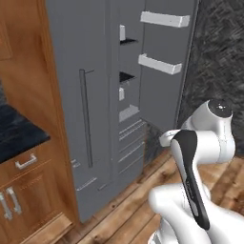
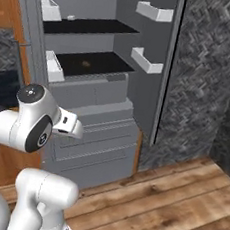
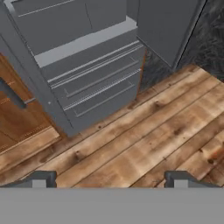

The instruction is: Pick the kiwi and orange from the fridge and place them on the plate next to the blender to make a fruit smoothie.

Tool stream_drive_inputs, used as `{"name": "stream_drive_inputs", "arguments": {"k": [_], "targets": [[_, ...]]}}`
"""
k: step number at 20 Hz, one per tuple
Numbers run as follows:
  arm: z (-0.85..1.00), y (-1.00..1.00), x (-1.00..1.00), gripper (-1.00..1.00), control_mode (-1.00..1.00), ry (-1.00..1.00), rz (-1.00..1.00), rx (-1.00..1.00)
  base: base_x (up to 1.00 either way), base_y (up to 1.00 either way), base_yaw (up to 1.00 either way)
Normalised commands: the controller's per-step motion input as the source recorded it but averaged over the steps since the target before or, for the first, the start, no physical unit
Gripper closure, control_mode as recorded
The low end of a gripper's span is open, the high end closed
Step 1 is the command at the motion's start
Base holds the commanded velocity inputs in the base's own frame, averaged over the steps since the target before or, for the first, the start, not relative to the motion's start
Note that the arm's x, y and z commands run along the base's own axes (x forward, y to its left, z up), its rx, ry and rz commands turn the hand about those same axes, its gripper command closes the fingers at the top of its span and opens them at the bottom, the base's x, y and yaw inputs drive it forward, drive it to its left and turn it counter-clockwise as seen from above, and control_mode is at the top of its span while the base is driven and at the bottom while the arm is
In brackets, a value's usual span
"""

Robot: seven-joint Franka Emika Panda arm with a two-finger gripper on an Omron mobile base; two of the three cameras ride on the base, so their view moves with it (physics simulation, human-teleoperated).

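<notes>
I see my gripper [image 3: 109,179] open and empty, low before the open fridge [image 2: 95,130], with the kiwi [image 2: 85,62] on its lower shelf.

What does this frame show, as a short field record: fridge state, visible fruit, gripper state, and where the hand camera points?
fridge: tall grey fridge, right door swung open, black shelves and white door bins visible
fruit: small tan-brown kiwi on the lower black shelf
gripper: two-finger gripper open, holding nothing
hand camera: looks down at the wooden plank floor and the fridge's lower drawers
</notes>
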Motion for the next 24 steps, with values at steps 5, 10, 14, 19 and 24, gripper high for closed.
{"name": "stream_drive_inputs", "arguments": {"k": [5, 10, 14, 19, 24], "targets": [[0.00, 0.00, 0.00, -1.00, 1.00, 0.00, 0.00, 0.00, 0.99, -0.96, 0.38], [0.00, 0.00, 0.00, -1.00, 1.00, 0.00, 0.00, 0.00, 0.78, -0.75, 0.54], [0.00, 0.00, 0.00, -1.00, 1.00, 0.00, 0.00, 0.00, 0.66, -0.48, 0.42], [0.00, 0.00, 0.00, -1.00, 1.00, 0.00, 0.00, 0.00, 0.42, -0.04, 0.44], [0.00, 0.00, 0.00, -1.00, 1.00, 0.00, 0.00, 0.00, 0.11, -0.01, 0.37]]}}
